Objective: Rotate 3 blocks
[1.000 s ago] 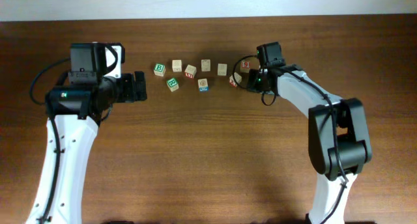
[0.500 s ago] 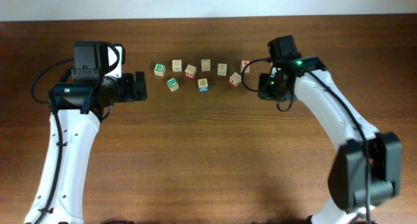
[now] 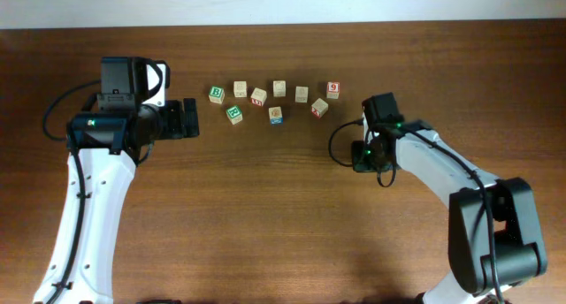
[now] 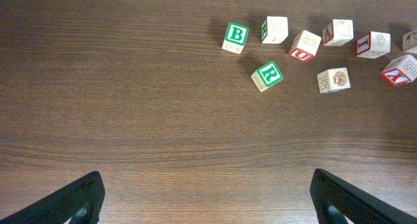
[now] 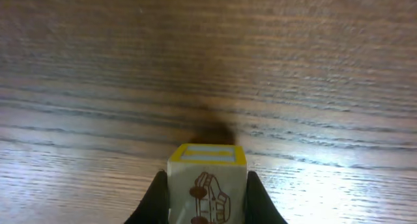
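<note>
The three small pale wooden alphabet blocks sit in a loose scatter of cubes close to the table's far edge, about midway along it: a red-printed block (image 3: 258, 96) towards the left of the group, a blue-faced block (image 3: 275, 115) just nearer than it, and a red-edged block (image 3: 319, 107) towards the right. All three rest flat on the wood, apart from each other and from both claws. Around them lie two green-lettered cubes (image 3: 217, 95) at the left end, a cube with a red 9 (image 3: 332, 89) at the right end, and plainer pale cubes (image 3: 279, 88) between. The right claw (image 3: 360, 154) is to the right of the scatter and farther from the far edge. Its dark fingers (image 5: 156, 199) are clenched on either side of a yellow-rimmed pale wooden cube (image 5: 207, 185) with a brown car drawn on its facing side. Whether that cube touches the table cannot be told. The left claw (image 3: 193, 118) is released, spread wide and high just left of the green-lettered cubes, gripping nothing. The table (image 3: 283, 216) is dark brown wood with a fine lengthwise grain, and light glares off it near the held cube. A pale strip (image 3: 283, 3) runs beyond its far edge.
</note>
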